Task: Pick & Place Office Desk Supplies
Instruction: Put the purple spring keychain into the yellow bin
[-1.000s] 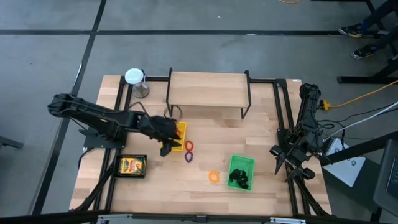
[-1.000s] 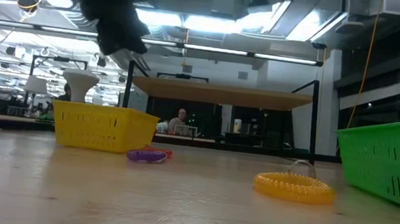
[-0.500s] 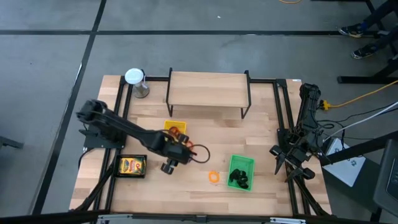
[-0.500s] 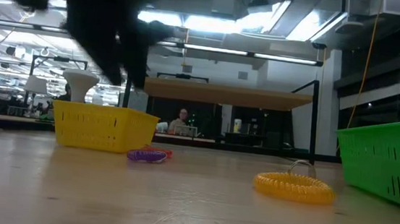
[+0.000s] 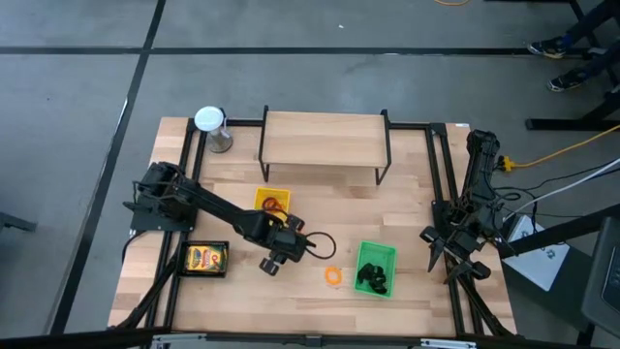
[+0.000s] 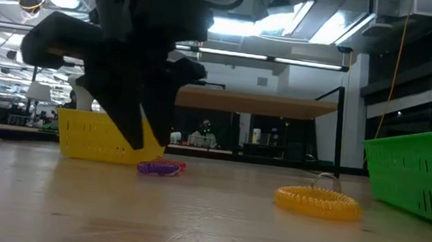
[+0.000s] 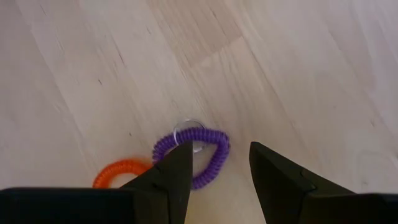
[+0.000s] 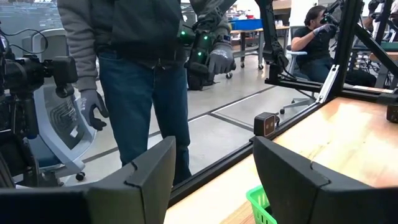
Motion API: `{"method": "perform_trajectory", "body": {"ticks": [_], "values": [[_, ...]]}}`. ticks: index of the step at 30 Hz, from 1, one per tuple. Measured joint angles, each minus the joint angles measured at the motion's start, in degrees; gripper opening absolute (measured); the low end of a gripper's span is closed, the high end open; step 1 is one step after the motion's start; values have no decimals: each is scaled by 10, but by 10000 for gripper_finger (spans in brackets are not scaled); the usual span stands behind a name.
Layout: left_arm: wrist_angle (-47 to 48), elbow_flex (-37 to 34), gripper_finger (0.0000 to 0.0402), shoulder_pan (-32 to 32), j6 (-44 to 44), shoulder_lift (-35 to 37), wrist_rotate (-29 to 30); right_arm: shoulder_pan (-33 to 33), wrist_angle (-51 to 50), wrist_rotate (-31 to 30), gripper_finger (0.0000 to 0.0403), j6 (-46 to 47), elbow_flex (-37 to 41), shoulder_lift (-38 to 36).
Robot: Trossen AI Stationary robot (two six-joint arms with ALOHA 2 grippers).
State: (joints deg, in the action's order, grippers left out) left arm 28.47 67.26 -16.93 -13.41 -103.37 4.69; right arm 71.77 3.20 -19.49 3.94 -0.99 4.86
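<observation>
Print on yellow box (image 5: 205,258) unreadable; left tool (image 7: 219,163) open above purple ring (image 7: 193,153).

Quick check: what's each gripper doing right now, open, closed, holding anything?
Left gripper: open, empty, above the purple ring.
Right gripper: open, empty, waiting at the table's right edge.

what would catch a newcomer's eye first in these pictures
Probably the left gripper, reaching over mid-table with its fingers open above a purple ring that lies beside an orange ring. Next come the bright trays: the yellow tray behind the gripper and the green tray toward the right arm, with another orange ring between them.
</observation>
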Motion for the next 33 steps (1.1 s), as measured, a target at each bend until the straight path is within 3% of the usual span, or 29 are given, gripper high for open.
{"method": "perform_trajectory", "body": {"ticks": [13,19,26,33], "values": [[6,0,153,2,5,-36,-31,0,0,0,219,0,0,0],[6,1,133,11,14,-43,-33,0,0,0,219,0,0,0],[5,1,93,25,24,-44,-38,0,0,0,219,0,0,0],[3,10,18,27,66,-46,-45,0,0,0,219,0,0,0]]}}
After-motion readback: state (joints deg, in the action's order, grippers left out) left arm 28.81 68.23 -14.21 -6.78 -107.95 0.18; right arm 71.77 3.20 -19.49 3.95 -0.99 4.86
